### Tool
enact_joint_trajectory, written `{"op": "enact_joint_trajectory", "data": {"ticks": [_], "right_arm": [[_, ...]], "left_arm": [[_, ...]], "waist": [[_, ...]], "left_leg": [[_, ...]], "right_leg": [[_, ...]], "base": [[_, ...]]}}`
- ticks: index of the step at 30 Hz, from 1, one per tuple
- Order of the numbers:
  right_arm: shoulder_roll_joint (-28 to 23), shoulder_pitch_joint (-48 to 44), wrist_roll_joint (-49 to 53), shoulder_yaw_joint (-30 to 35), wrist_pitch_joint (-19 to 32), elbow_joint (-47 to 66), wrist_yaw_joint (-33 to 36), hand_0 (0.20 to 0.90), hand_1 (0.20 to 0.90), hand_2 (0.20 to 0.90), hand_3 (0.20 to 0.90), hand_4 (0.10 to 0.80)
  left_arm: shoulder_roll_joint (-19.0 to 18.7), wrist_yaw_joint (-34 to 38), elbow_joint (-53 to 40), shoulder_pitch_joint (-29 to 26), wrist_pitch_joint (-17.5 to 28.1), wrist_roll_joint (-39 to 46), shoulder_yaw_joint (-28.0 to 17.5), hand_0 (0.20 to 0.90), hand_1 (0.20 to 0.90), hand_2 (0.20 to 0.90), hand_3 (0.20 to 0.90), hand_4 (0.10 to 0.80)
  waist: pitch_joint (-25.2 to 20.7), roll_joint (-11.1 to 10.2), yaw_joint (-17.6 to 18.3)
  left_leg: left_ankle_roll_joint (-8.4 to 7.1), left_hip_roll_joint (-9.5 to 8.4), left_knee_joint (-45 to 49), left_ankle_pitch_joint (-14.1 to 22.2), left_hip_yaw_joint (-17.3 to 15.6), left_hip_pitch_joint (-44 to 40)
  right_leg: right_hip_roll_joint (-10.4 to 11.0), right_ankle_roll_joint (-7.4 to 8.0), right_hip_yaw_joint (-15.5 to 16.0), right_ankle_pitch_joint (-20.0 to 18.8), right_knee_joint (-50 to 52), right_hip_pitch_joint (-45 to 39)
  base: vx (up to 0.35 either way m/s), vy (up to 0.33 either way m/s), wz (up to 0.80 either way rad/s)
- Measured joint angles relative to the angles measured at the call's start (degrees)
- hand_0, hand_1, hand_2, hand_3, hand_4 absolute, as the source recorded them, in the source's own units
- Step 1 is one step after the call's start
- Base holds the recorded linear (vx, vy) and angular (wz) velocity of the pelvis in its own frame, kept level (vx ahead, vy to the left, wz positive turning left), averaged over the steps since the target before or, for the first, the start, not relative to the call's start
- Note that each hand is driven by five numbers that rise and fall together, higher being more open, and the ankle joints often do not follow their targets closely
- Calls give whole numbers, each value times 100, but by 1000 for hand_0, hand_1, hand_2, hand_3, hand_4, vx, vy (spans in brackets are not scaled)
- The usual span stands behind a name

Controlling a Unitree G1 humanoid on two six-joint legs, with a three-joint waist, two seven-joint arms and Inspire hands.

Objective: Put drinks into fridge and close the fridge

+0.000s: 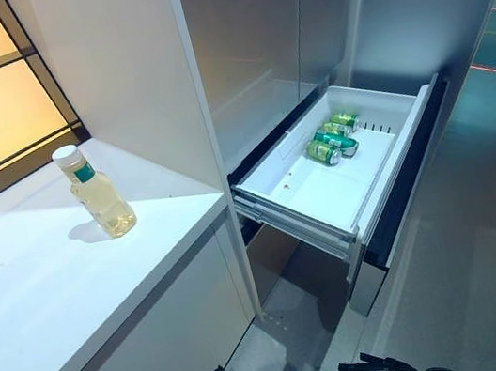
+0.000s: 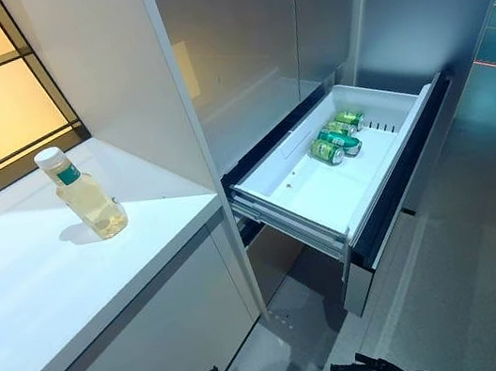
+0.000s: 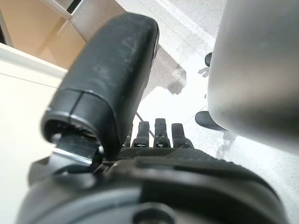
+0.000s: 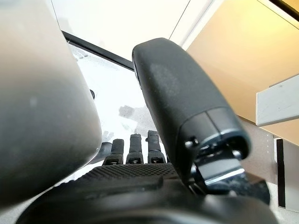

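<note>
Four cans near drawer rim

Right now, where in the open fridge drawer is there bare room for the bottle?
The drawer floor is bare from the green cans toward its near corner. The cans crowd its far end. The bottle stands alone on the white counter.

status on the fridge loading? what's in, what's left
Done: four green cans lie in the far part of the open fridge drawer. In hand: nothing; the left hand and right hand hang low with straight fingers, holding nothing. Left: the bottle of pale yellow drink stands upright on the white counter beside the fridge, untouched, and the drawer is not yet pushed shut.
</note>
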State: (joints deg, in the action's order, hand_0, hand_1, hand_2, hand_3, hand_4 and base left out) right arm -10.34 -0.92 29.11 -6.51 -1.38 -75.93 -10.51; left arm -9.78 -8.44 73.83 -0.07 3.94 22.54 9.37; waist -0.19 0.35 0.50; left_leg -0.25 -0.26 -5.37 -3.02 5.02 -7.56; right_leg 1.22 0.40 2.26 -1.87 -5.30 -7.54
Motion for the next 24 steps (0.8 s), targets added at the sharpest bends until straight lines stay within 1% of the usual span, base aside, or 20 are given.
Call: {"op": "enact_joint_trajectory", "data": {"ticks": [7,11,14,16,17,18,20,22,23,24], "right_arm": [[-1,-16,0,2,8,-37,-2,900,900,900,900,800],[-3,-19,-1,2,10,-56,-9,900,900,900,900,800],[-8,-23,-3,1,8,-58,-9,900,900,900,900,800],[-14,-25,-3,1,7,-58,-10,900,900,900,900,800],[-28,-32,-5,1,-5,-58,-25,900,900,900,900,800],[-38,-36,-5,1,-17,-58,-39,900,900,900,900,800],[-76,-52,-21,0,-66,-56,-66,900,900,900,900,800],[-138,-85,-113,0,-134,-55,-100,900,900,900,900,800],[-169,-97,-130,0,-160,-53,-109,900,900,900,900,800],[-215,-97,-169,2,-184,-53,-120,900,900,900,900,800]], "left_arm": [[3,106,0,7,76,-2,3,900,900,900,900,800],[7,500,3,40,246,-42,10,900,900,900,900,800],[-10,875,3,62,459,-442,28,900,900,900,900,800],[-24,960,3,69,595,-571,127,900,900,900,900,800],[-31,928,-8,71,720,-610,203,900,900,900,900,800],[-39,896,-45,73,755,-620,247,900,900,900,900,800],[-111,594,-347,92,748,-561,397,900,900,900,900,800],[-220,29,-802,106,606,-381,491,900,900,900,900,800],[-278,-221,-1066,124,482,-282,539,900,900,900,900,800],[-390,-643,-1444,135,276,-77,640,900,900,900,900,800]], "waist": [[0,6,-5],[1,7,-11],[6,13,-12],[13,24,-13],[20,37,-14],[25,46,-16],[45,77,-30],[74,120,-41],[89,145,-43],[108,172,-48]], "left_leg": [[0,0,0,0,0,-1],[0,0,0,0,2,-4],[0,0,0,0,3,-13],[1,-1,0,-1,2,-13],[2,-2,0,-2,3,-12],[2,-2,0,-2,3,-11],[5,-1,0,-5,8,2],[4,-1,0,-6,14,5],[2,-3,0,-8,16,5],[1,-3,-1,-9,26,8]], "right_leg": [[0,0,1,0,0,-1],[0,0,2,0,0,-6],[0,0,3,0,-1,-12],[2,-2,3,1,-1,-12],[3,-3,3,2,-1,-10],[2,-3,3,2,-1,-9],[3,-3,6,2,-1,2],[4,2,12,-1,-4,3],[6,3,14,-2,-9,3],[8,9,22,-6,-17,3]], "base": [[0,0,0],[0,0,0],[0,0,0],[0,0,0],[-30,18,0],[-35,21,0],[-44,33,1],[-46,49,1],[-26,39,2],[-21,39,3]]}}
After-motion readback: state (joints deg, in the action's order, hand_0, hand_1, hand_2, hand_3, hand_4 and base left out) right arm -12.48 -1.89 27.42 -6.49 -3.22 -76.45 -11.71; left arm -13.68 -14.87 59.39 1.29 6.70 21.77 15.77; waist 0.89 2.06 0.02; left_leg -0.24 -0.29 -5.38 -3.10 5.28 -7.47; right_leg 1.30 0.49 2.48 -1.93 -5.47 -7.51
